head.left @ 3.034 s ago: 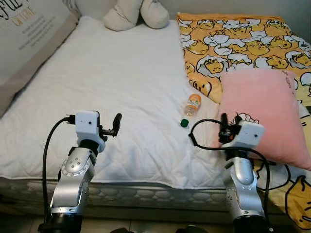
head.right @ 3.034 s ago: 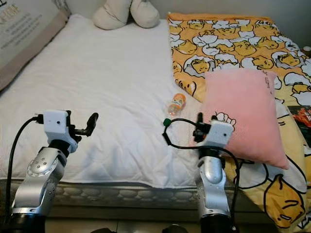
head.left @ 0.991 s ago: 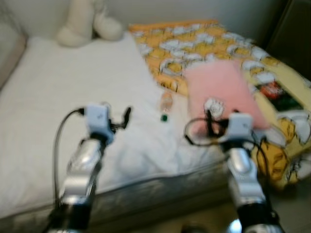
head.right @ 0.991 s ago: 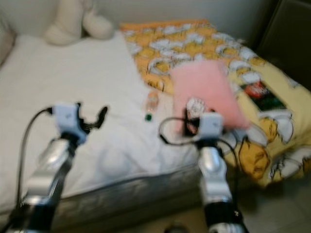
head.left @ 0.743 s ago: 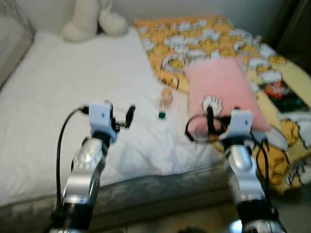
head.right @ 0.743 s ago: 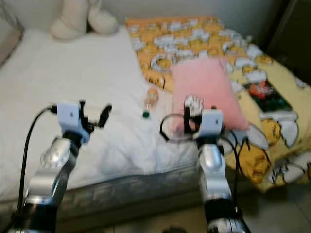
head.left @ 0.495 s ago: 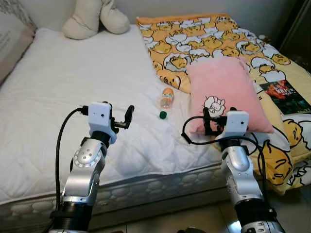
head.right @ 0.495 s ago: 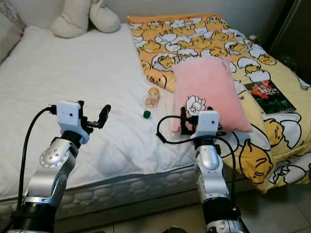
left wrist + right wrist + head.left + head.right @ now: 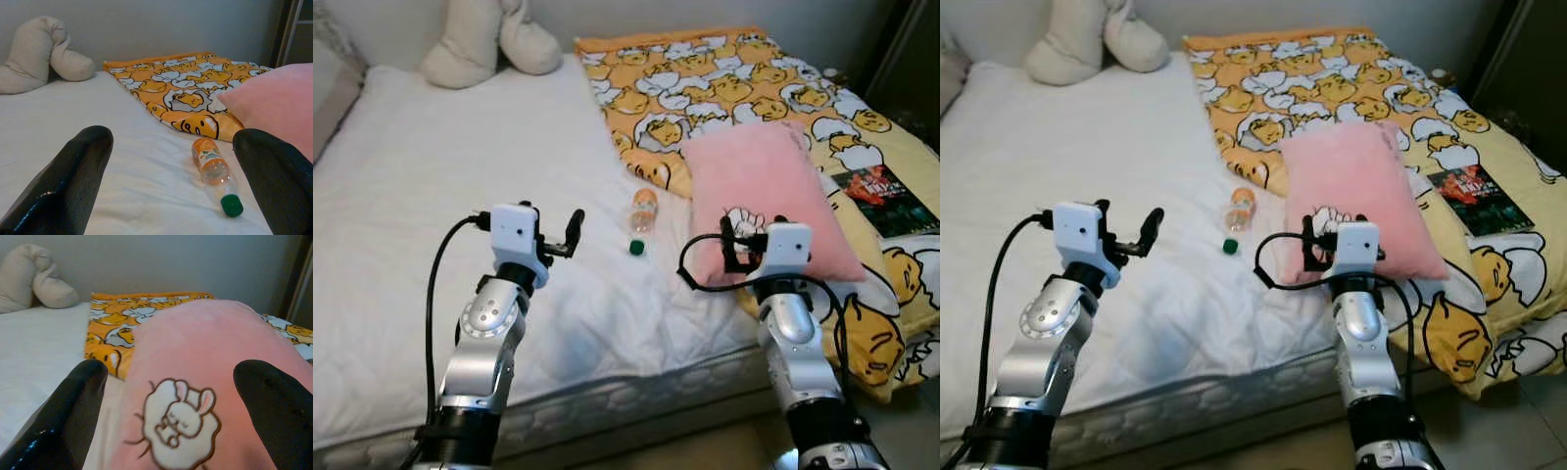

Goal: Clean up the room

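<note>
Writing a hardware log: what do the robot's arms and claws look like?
Both arms are silver metal with round joints. The left claw and right claw each have two black fingers on a white box-shaped wrist module, with a black cable looping from it.

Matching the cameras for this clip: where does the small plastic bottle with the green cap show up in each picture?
Left eye view: the bottle lies on the white sheet, just left of the pink pillow.
Right eye view: same spot, between the two arms.
Left wrist view: lying between the black fingers, nearer the right-hand one, cap toward the camera.
Right wrist view: not in it.
Shared landmark: the orange patterned blanket behind the bottle.
</note>
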